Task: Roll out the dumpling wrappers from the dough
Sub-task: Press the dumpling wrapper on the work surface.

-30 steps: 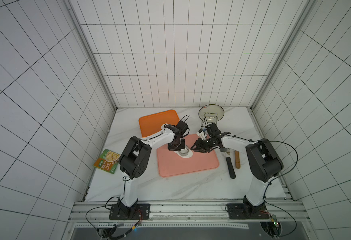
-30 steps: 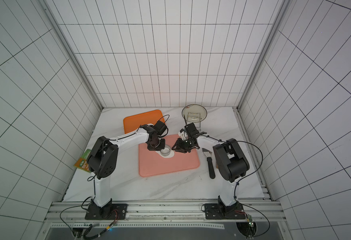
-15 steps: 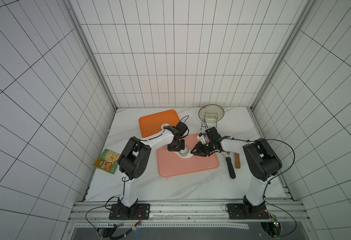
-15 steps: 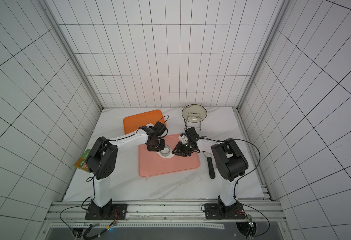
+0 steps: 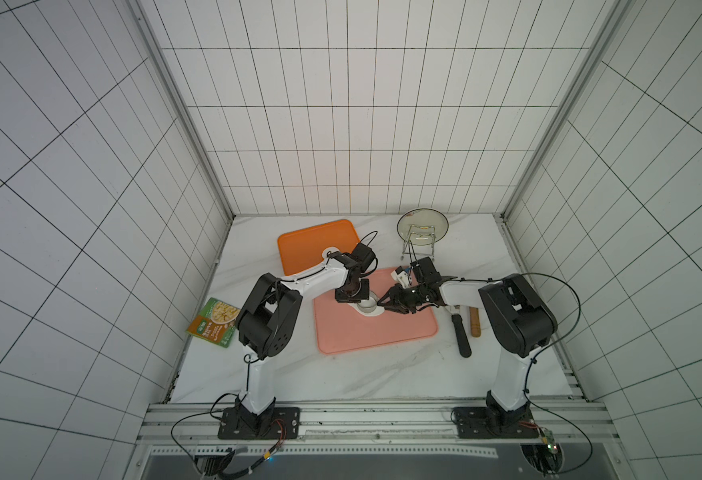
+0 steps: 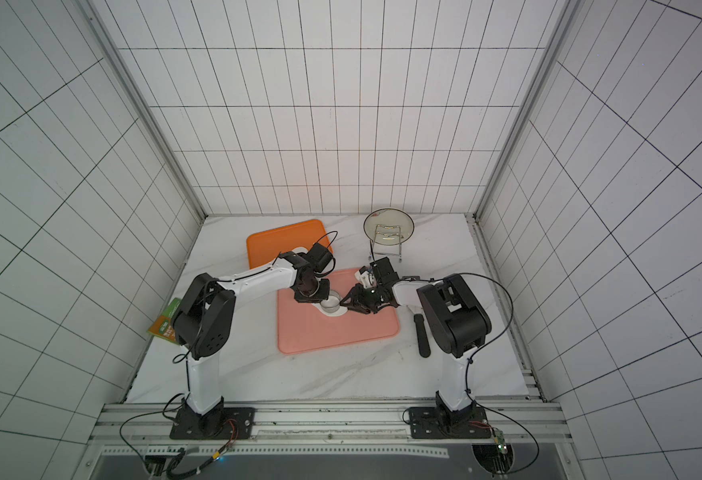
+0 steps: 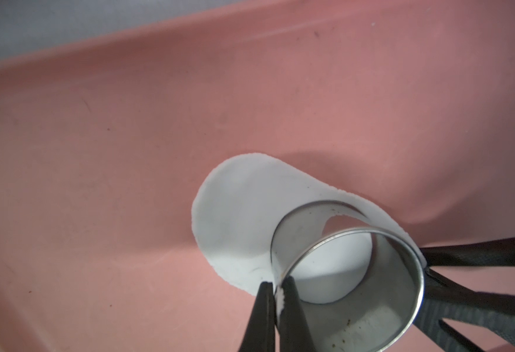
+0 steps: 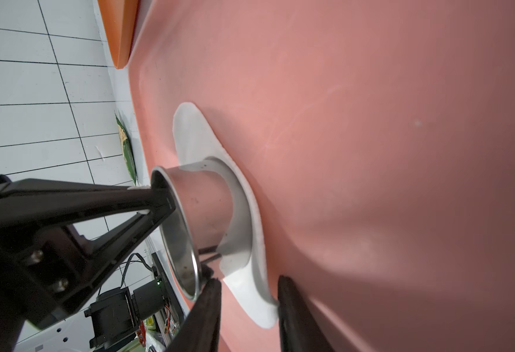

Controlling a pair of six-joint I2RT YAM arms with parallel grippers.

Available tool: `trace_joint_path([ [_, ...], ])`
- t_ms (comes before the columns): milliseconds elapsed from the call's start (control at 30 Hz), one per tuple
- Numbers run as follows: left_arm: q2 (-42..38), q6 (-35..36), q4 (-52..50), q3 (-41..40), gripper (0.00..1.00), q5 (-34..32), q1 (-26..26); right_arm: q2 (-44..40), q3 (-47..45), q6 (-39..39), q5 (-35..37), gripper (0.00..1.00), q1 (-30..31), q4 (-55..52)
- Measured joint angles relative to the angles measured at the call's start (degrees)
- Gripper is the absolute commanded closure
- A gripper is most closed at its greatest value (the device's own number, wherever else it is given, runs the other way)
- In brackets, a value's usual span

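Observation:
The dough [image 7: 235, 213] is a thin white sheet with an irregular outline lying on the pink mat [image 5: 382, 336]. A small steel ring [image 7: 293, 231] stands on the dough, and white dough shows inside it. My left gripper [image 7: 276, 280] is shut on the ring's wall, one finger inside and one outside. In both top views the ring [image 5: 367, 301] [image 6: 330, 301] sits between the two grippers. My right gripper [image 8: 248, 282] is open, its fingers on either side of the dough's curled-up edge [image 8: 259, 307] beside the ring [image 8: 204, 198]. A white round patch [image 5: 330, 252] shows on the orange tray, half behind the left arm.
The orange tray [image 5: 312, 241] lies behind the mat. A plate on a wire rack [image 5: 422, 226] stands at the back right. A black-handled tool [image 5: 461, 336] and a wooden rolling pin [image 5: 475, 324] lie right of the mat. A food packet [image 5: 215, 322] is at the left edge.
My right gripper has crept a little lower and closer to the ring. The left gripper and the ring have stayed in place.

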Motion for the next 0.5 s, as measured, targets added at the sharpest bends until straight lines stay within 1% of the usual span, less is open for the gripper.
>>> trace_joint_path([
  [67,0.0,0.0,0.0,0.0,1.0,0.0,0.1,0.2,-0.9,1.0,-0.8,0.67,0.0,2.4],
  [267,0.0,-0.1,0.0,0.0,1.0,0.0,0.2,1.7,-1.5,3.2,-2.5,0.73,-0.4,6.6],
  [433,0.0,-0.2,-0.1,0.0,1.0,-0.2,0.3,2.6,-1.5,3.8,-3.1,0.73,-0.4,8.6],
  [500,0.0,-0.2,-0.1,0.0,1.0,-0.2,0.4,2.9,-1.4,3.9,-3.4,0.75,-0.4,9.1],
])
